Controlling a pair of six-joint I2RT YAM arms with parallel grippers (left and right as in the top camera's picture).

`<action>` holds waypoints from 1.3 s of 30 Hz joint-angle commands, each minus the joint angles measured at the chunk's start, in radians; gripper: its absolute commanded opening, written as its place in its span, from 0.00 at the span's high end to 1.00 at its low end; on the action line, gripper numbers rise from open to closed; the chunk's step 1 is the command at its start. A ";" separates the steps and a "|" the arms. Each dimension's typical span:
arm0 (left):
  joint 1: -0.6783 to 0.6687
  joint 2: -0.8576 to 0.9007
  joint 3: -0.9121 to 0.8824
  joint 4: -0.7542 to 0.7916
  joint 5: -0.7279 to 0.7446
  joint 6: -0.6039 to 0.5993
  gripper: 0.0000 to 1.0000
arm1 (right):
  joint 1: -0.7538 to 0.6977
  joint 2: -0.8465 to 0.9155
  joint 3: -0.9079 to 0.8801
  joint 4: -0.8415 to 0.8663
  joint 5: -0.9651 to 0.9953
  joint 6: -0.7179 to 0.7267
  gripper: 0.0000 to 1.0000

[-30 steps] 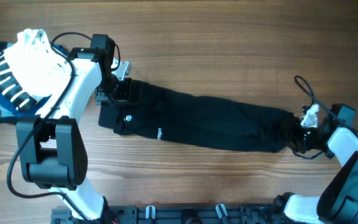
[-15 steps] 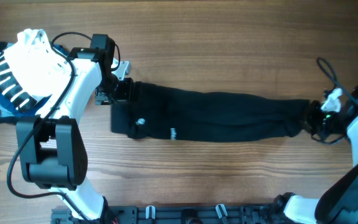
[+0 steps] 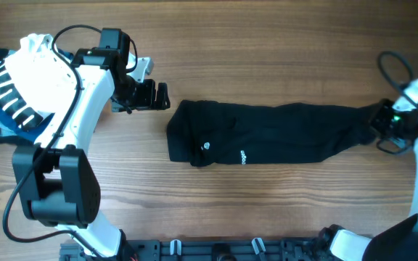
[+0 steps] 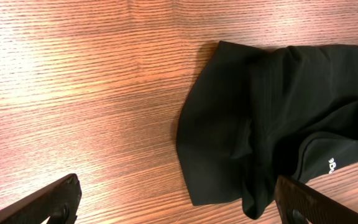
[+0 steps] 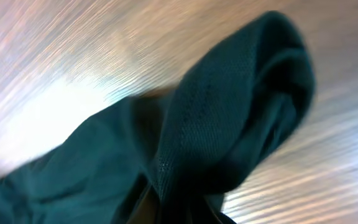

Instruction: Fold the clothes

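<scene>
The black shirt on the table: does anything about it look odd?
Yes. The soft black short-sleeved T-shirt is not spread flat: it lies as a long, rumpled band across the wooden table, its right end bunched in the shut right gripper. The open left gripper is clear of it.

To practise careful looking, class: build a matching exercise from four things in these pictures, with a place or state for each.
1 left gripper
2 right gripper
3 T-shirt
4 white garment

a at the far left of the table
b shut on the T-shirt's end
c stretched out long
d open, apart from the T-shirt

Pairs: 1-d, 2-b, 3-c, 4-a
</scene>
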 commanded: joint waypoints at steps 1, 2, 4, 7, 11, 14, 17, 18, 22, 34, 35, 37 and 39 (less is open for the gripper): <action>0.005 -0.019 0.017 0.009 0.022 0.005 0.00 | 0.125 -0.005 0.015 -0.011 -0.049 -0.039 0.96; 0.005 -0.019 0.017 0.009 0.022 0.005 0.00 | 0.165 -0.005 0.013 -0.011 -0.049 -0.035 0.96; 0.005 -0.019 0.017 0.009 0.022 0.005 0.00 | 0.242 0.000 0.006 -0.007 -0.009 0.025 0.96; 0.005 -0.019 0.017 0.009 0.022 0.005 0.00 | 0.362 0.031 0.004 -0.012 0.053 0.082 0.96; 0.005 -0.019 0.017 0.009 0.022 0.005 0.00 | 0.489 0.094 0.001 -0.007 0.076 0.120 0.96; 0.005 -0.019 0.017 0.010 0.022 0.005 0.00 | 0.570 0.161 0.001 0.010 0.076 0.137 0.96; 0.005 -0.019 0.017 0.013 0.022 0.005 0.00 | 0.632 0.233 0.001 0.036 0.075 0.138 0.96; 0.005 -0.019 0.017 0.013 0.022 0.005 0.00 | 0.643 0.248 0.001 0.042 0.075 0.138 0.95; 0.005 -0.019 0.017 0.012 0.021 0.005 0.00 | 0.673 0.288 0.001 0.076 0.064 0.134 0.64; 0.004 -0.018 0.015 0.008 0.056 0.005 0.00 | 0.593 0.105 0.021 0.068 -0.013 0.009 0.56; 0.004 -0.018 0.015 0.008 0.059 0.005 0.00 | 0.591 0.087 0.021 0.061 -0.006 -0.019 0.56; 0.004 -0.018 0.015 0.009 0.066 0.005 0.00 | 0.591 0.073 0.021 0.044 0.063 0.004 0.74; 0.004 -0.018 0.015 0.010 0.066 0.005 0.00 | 0.591 0.079 0.016 0.034 0.126 0.063 0.93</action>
